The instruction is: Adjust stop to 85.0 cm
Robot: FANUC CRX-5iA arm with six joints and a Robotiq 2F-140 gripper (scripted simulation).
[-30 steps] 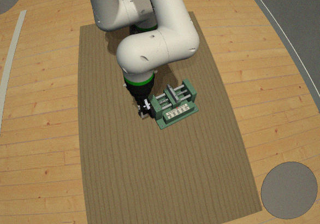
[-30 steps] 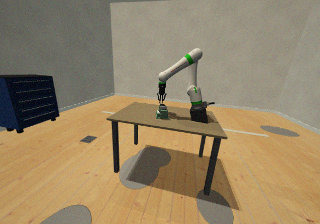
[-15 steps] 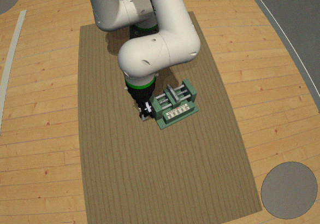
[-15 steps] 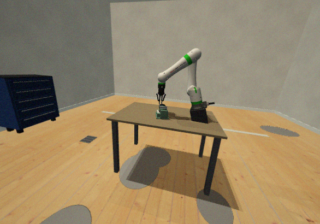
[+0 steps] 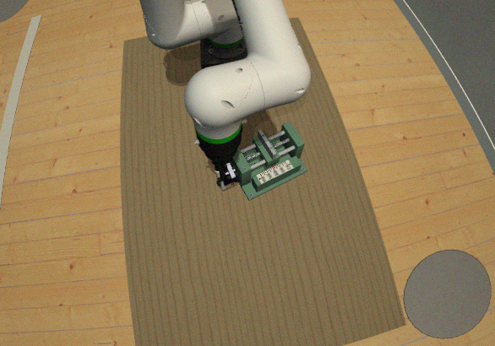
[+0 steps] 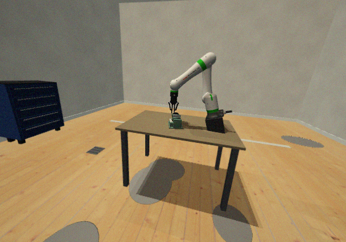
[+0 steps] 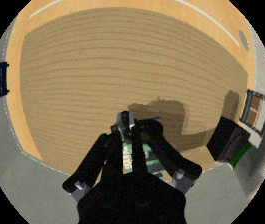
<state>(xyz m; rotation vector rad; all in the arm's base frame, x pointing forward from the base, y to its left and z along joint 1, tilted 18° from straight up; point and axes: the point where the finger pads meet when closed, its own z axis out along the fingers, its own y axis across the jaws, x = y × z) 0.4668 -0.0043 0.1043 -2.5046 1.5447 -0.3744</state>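
Observation:
The green stop device [image 5: 293,140] [image 6: 177,124] stands on the table, with two end blocks and rods. Its stop [image 5: 267,144], a carriage with a grey plate, sits around the middle of the rods. A red pointer [image 5: 274,167] stands near the middle of the pale scale [image 5: 276,172]; its numbers are too blurred to read. The black handwheel [image 7: 154,126] is at the device's end nearest the gripper, largely covered in the top view. My gripper [image 5: 225,182] [image 6: 173,112] [image 7: 126,116] points down and is shut on the handwheel's grip, which the fingertips mostly hide.
The table [image 5: 253,270] [image 6: 142,125] carries the device and the arm's black base [image 6: 215,124]. The arm's forearm [image 5: 249,86] hangs over the table beside the device. A blue drawer cabinet [image 6: 32,109] stands on the floor away from the table.

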